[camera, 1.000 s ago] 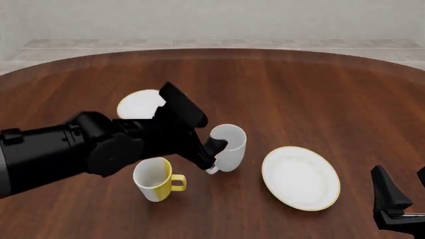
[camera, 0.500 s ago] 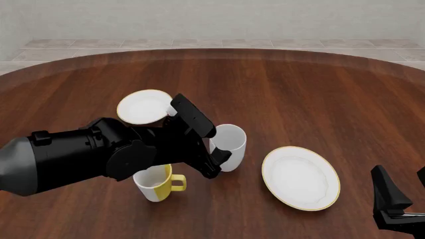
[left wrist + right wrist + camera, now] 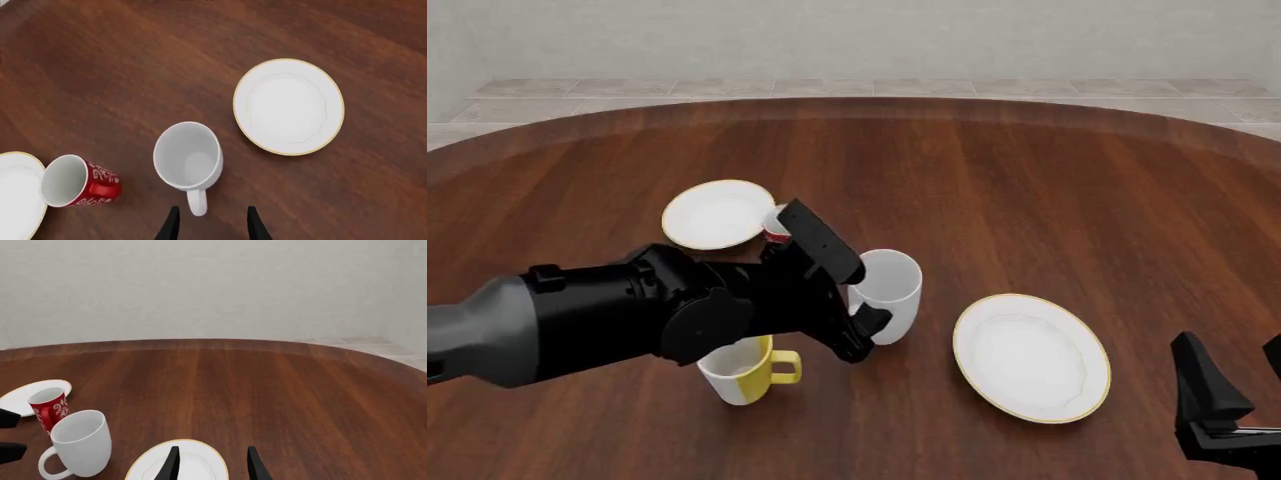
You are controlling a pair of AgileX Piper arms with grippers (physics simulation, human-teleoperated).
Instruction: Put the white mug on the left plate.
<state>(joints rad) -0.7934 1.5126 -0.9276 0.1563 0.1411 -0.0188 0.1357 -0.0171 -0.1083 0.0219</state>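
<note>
Since a second ago your left arm is dropping lower and pulling back toward its base, uncovering the left plate and a red mug just beside it. Your left pincer is sitting open, its fingers straddling the line of the handle of the white mug without touching it. That mug is standing upright on the table, between the yellow-handled mug and the larger plate, well apart from the left plate. You are lining up for a handle grasp, I judge; nothing is gripped yet. Your right pincer is idling open near the table's near edge, to the right of the larger plate.
</note>
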